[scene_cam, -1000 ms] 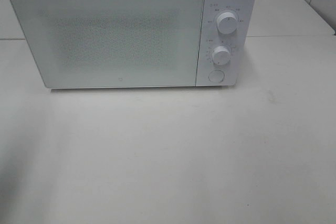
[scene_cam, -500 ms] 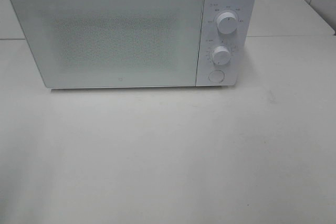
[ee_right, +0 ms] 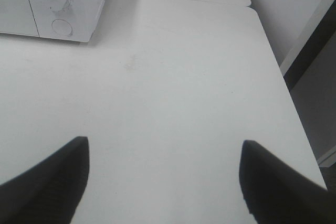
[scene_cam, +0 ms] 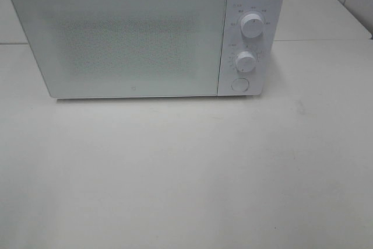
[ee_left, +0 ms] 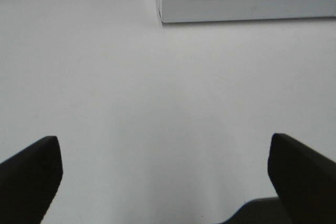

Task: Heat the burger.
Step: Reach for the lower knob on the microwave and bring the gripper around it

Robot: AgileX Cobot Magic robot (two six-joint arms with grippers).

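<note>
Most of the table (scene_cam: 186, 173) lies bare from 3 through 6 to 9 o'clock; microwave (scene_cam: 116, 39) sits at 12, door shut, frosted. Table's 3 o'clock edge shows beyond the right gripper (ee_right: 164, 148). It and the left gripper (ee_left: 164, 148) are spread wide, holding nothing, touching nothing, angled down over the tabletop. No view shows the burger; place cannot be told
</note>
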